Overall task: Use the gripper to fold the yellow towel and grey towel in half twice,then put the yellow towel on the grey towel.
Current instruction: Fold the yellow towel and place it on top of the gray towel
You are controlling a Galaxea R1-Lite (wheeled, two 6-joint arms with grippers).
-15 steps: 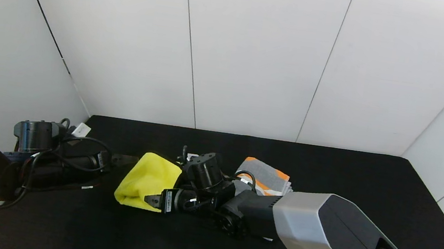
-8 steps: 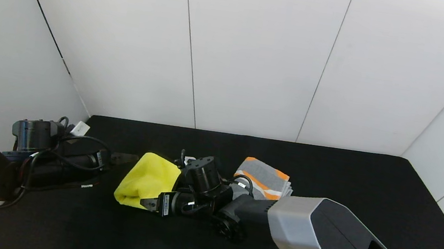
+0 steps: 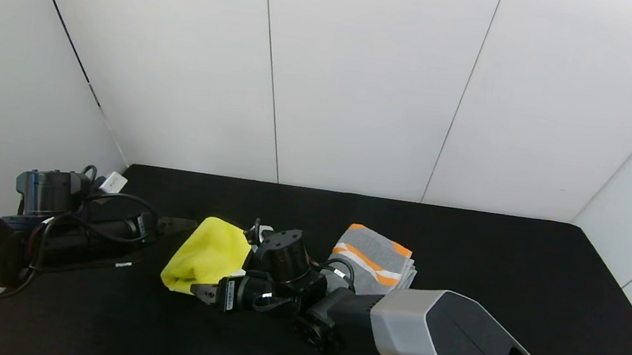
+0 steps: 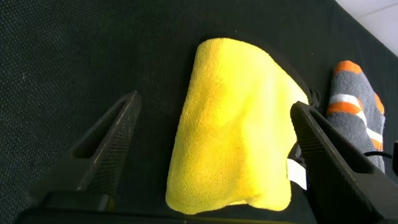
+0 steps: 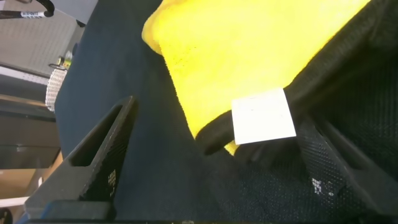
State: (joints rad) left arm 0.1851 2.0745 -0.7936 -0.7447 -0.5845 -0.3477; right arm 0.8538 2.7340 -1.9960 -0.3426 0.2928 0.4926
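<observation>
Head view: the yellow towel (image 3: 207, 255) lies as a folded, slightly puffed bundle on the black table (image 3: 523, 272), left of centre, and the grey towel (image 3: 373, 259) sits as a neat folded stack to its right, well apart from it, orange and white stripes facing up. The right gripper (image 3: 200, 293) is low at the near edge of the yellow towel, its jaws spread wide with nothing clamped between them; in the right wrist view the towel's white tag (image 5: 263, 116) and dark trim lie between its fingers. The left gripper (image 3: 187, 225) points at the yellow towel's far left corner, its jaws also wide and empty; its wrist view shows the bundle framed between its fingers. As a judgement, the grey towel's folding looks done, while the yellow one seems folded at least once but loosely, so it may need a final fold or tidying. Placing it on the grey stack is clearly still left. Count: one yellow towel, one grey towel, two grippers.
</observation>
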